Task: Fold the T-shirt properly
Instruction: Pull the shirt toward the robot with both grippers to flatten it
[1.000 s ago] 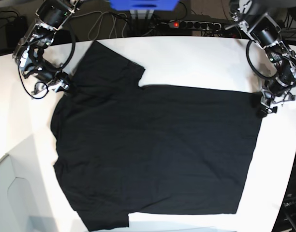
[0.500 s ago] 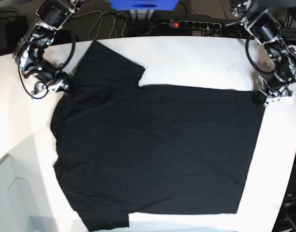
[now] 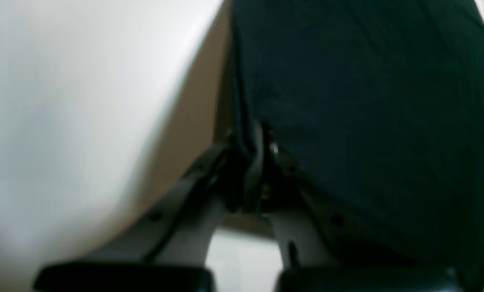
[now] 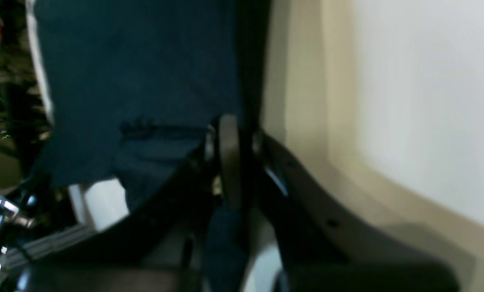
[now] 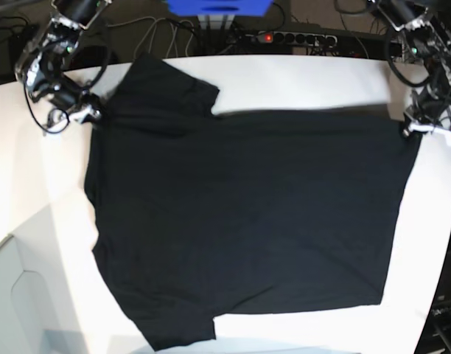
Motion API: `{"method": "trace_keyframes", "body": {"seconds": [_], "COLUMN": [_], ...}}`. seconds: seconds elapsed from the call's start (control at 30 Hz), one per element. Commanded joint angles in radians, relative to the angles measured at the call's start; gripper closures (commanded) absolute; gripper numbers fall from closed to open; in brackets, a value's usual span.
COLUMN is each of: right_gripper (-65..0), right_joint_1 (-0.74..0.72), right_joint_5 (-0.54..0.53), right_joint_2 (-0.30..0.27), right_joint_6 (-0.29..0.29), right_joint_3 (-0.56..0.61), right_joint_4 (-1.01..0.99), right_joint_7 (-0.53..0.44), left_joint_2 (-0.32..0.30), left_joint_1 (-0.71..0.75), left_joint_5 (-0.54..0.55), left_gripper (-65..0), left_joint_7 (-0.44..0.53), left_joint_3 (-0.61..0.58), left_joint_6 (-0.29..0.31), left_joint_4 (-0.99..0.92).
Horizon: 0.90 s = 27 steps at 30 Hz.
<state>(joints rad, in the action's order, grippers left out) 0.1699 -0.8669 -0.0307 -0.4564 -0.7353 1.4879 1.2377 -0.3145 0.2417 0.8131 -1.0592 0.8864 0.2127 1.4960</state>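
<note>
Base view shows the big change: the left gripper, which was sitting open just off the shirt's corner a second ago, has now clamped onto the far right corner of the T-shirt and pulled up and back. Its wrist view confirms it, fingers pinched narrow with black fabric bunched between them. The right gripper is over at the far left corner of the table, and its wrist view shows it squeezed tight on a fold of the shirt too, same as before.

So both far corners are held, and that far edge has lifted and shifted toward the back of the table compared with a moment ago. The near edge looks like it's slid back a bit with it. The rest of the shirt lies spread flat, plain black side up, covering most of the table, one sleeve sticking out at the far left.

My guess: the grab step is finished and the first fold, or a straightening tug, is next.
</note>
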Motion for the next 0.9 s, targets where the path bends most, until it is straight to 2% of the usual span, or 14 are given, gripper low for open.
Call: {"method": "trace_keyframes", "body": {"seconds": [0.0, 0.27, 0.63, 0.87], "right_gripper": [0.0, 0.0, 0.0, 0.0], "right_joint_1": [0.006, 0.050, 0.112, 0.150], "right_joint_5": [0.024, 0.025, 0.024, 0.024], "right_joint_2": [-0.011, -0.013, -0.022, -0.005], "right_joint_6": [-0.002, -0.002, -0.003, -0.003], "right_joint_3": [-0.014, -0.086, -0.097, -0.096], "right_joint_4": [0.021, 0.040, 0.086, 0.202], "right_joint_7": [0.006, 0.011, 0.011, 0.012], "left_joint_2": [-0.019, -0.021, -0.021, 0.007], "left_joint_1": [-0.002, 0.043, 0.077, 0.132], "left_joint_5": [0.012, 0.010, 0.013, 0.035], "left_gripper": [-0.2, -0.1, -0.1, -0.1], "left_joint_7": [0.012, 0.017, 0.014, 0.021], "left_joint_3": [0.007, 0.007, 0.007, 0.010], "left_joint_6": [0.000, 0.000, 0.000, 0.001], "left_joint_4": [0.021, 0.021, 0.021, 0.133]}}
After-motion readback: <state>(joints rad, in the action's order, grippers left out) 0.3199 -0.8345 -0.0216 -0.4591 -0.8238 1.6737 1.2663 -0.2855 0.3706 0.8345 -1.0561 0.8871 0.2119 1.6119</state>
